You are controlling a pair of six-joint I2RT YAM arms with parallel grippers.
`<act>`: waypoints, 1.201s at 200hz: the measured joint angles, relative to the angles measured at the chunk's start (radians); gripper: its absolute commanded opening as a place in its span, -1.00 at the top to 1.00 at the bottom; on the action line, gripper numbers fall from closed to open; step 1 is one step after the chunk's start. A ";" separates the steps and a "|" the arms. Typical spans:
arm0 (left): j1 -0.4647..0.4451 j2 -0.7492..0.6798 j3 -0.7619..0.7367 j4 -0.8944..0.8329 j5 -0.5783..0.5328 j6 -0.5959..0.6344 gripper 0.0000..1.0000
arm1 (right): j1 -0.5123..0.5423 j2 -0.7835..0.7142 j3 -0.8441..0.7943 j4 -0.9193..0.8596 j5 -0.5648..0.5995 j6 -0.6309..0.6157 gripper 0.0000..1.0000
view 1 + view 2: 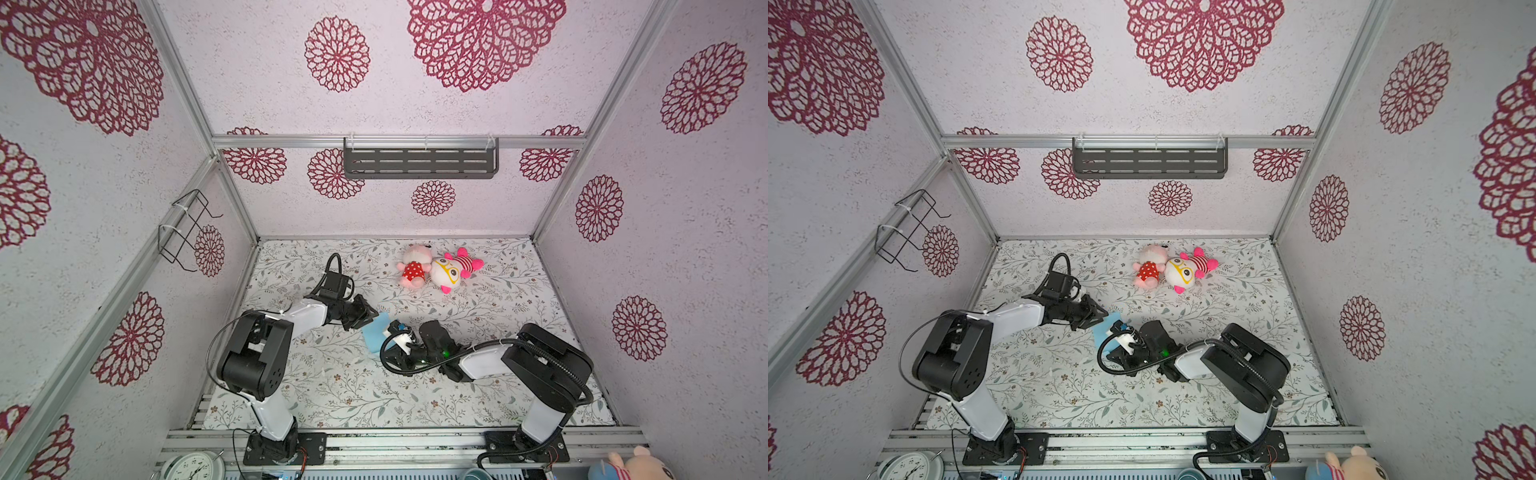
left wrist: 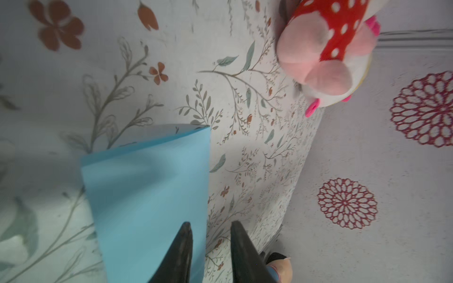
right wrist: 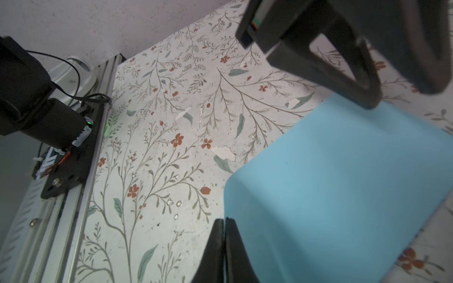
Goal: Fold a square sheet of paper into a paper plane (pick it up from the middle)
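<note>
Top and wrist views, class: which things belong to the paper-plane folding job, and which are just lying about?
Belonging to the job:
thin light-blue paper sheet
left end effector, jaws apart at its edge
right end effector, shut on it

Lying about:
pink plush toy in red spotted dress
white-faced plush toy with yellow glasses
black slotted metal shelf
black wire rack

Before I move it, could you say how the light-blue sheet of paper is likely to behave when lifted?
The light-blue sheet of paper bows in a curve, so it is probably floppy and light. Its edge looks thin, so it may crease rather than slide if pushed.
</note>
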State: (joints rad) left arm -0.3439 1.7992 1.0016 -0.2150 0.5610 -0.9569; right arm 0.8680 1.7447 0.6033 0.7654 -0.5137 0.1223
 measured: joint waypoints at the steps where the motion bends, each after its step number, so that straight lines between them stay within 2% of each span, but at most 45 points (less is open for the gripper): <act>1: -0.001 0.002 0.002 -0.002 -0.001 0.003 0.49 | 0.000 0.000 0.000 0.002 -0.001 0.005 0.81; 57: -0.041 0.095 0.096 -0.146 -0.077 0.097 0.73 | -0.012 0.030 0.002 0.066 -0.058 0.117 0.80; 106: -0.064 0.132 0.143 -0.246 -0.148 0.161 0.89 | -0.030 0.056 0.031 0.024 -0.062 0.180 0.81; 158: -0.074 0.134 0.156 -0.275 -0.188 0.197 1.00 | -0.034 0.056 0.059 -0.085 0.023 0.193 0.81; 240: -0.074 0.148 0.177 -0.299 -0.186 0.217 1.00 | -0.035 0.056 0.108 -0.205 0.121 0.185 0.81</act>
State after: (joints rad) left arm -0.4175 1.9469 1.1782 -0.5144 0.3748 -0.7403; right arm 0.8326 1.8004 0.7109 0.5606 -0.3923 0.3069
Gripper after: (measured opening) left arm 0.041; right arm 0.097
